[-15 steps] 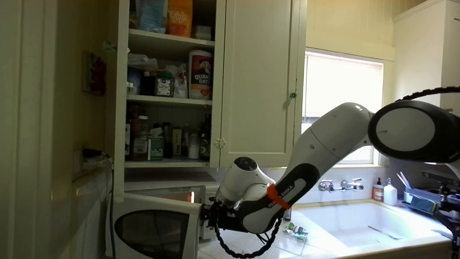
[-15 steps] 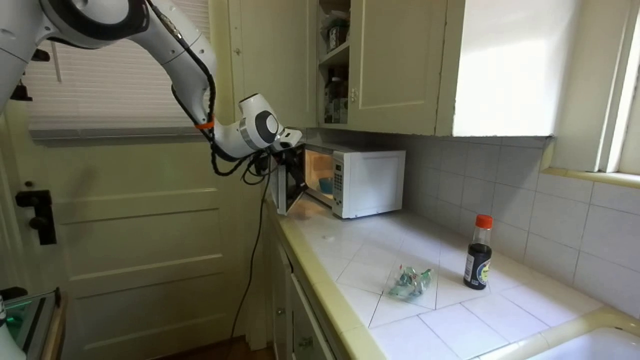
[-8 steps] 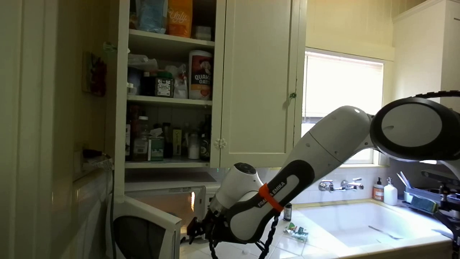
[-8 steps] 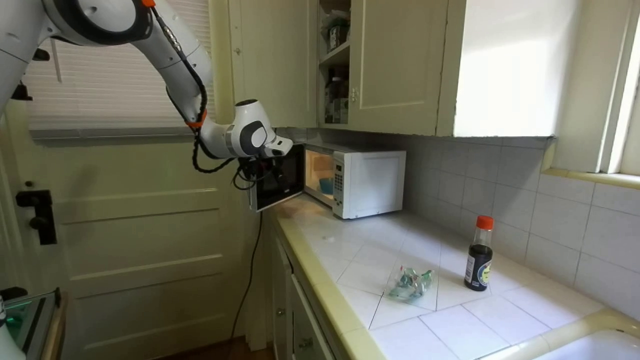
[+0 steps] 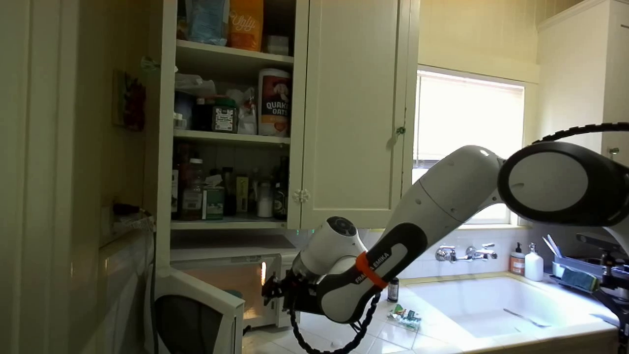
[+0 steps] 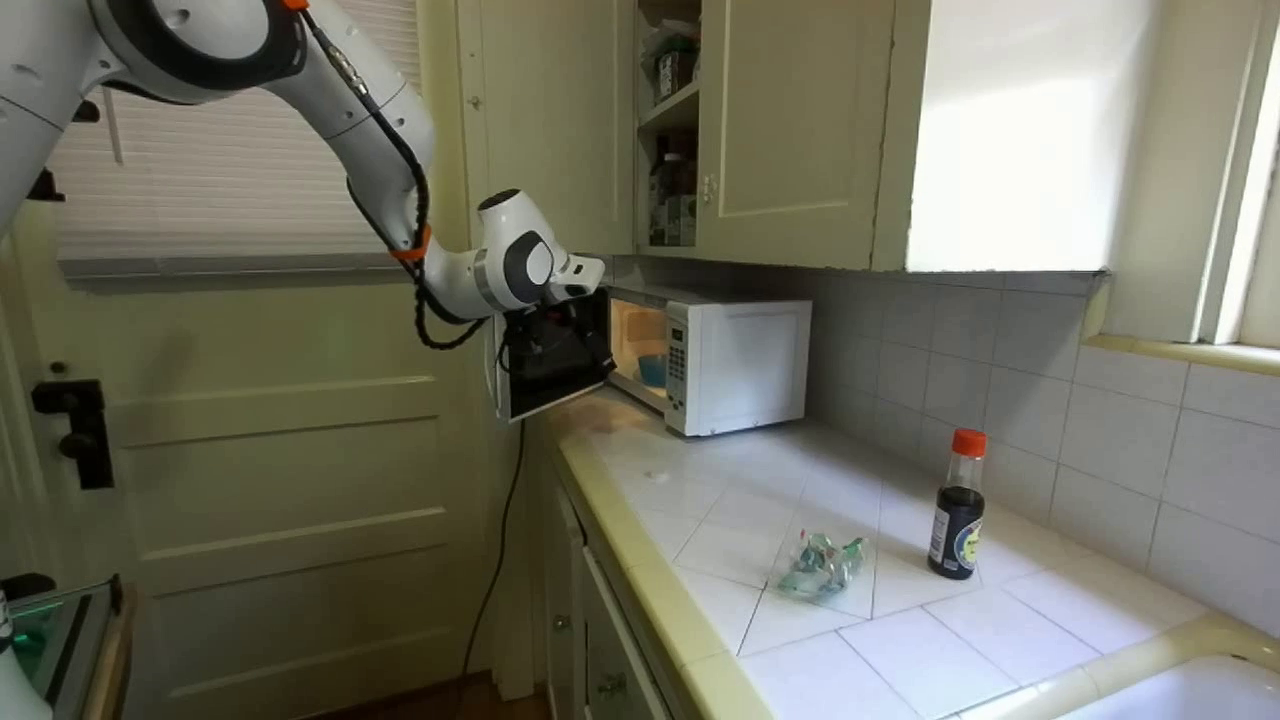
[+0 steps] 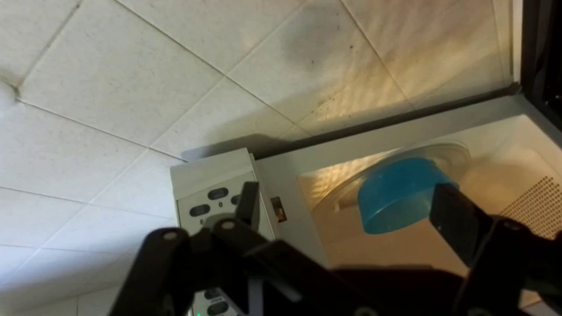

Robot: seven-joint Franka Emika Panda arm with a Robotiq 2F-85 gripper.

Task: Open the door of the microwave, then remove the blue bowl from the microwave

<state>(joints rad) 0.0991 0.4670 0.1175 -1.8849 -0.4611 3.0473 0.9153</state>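
The white microwave [image 6: 745, 365] stands on the counter, lit inside. Its door [image 6: 555, 370] is swung wide open; its dark window also shows in an exterior view [image 5: 189, 322]. The blue bowl [image 7: 395, 193] sits inside on the glass turntable; it also shows in both exterior views [image 6: 652, 371] [image 5: 235, 293]. My gripper [image 7: 347, 199] is open and empty, in front of the microwave opening. In the wrist view one finger overlaps the button panel and the other overlaps the bowl's right edge; contact cannot be told. The gripper also shows in an exterior view [image 5: 271, 290].
A crumpled plastic packet [image 6: 822, 567] and a red-capped bottle [image 6: 957, 505] stand on the tiled counter nearer the sink [image 5: 491, 305]. An upper cupboard [image 5: 231, 224] hangs above the microwave. The door's frame stands beside the opening.
The door has swung wider open. My gripper has left the door's edge, first dropping back, then rising and moving toward the microwave opening. The bowl now shows past the door.
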